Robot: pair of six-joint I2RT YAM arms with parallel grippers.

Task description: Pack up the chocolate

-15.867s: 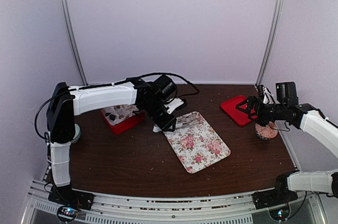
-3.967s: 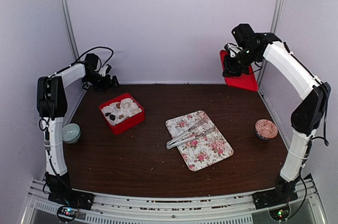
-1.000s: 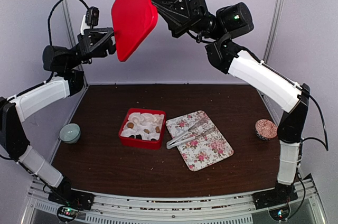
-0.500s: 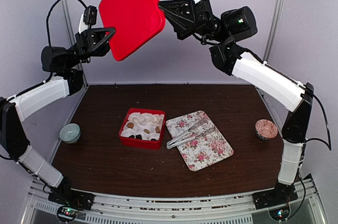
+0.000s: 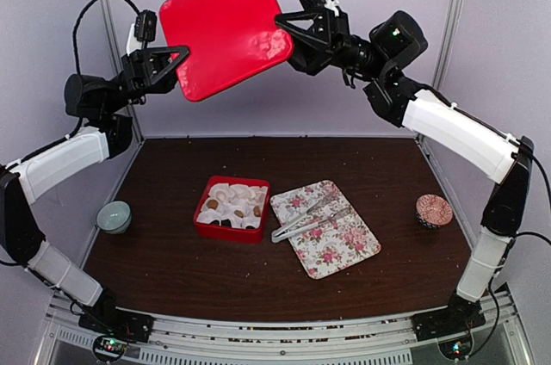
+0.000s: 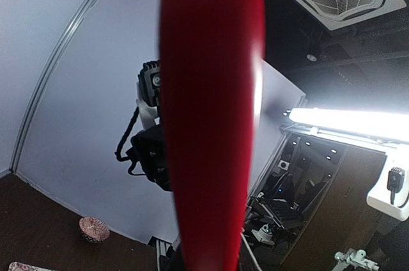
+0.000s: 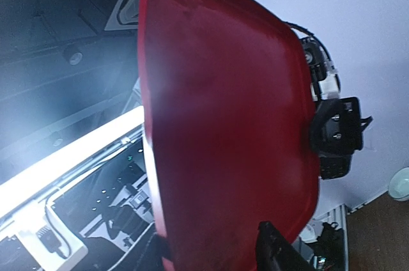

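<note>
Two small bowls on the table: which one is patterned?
The pink bowl at the far right: its inside carries a dense pattern. The other bowl, far left, is plain pale green.

No text, label, brand, number or sign can be read in any of the three views.
</note>
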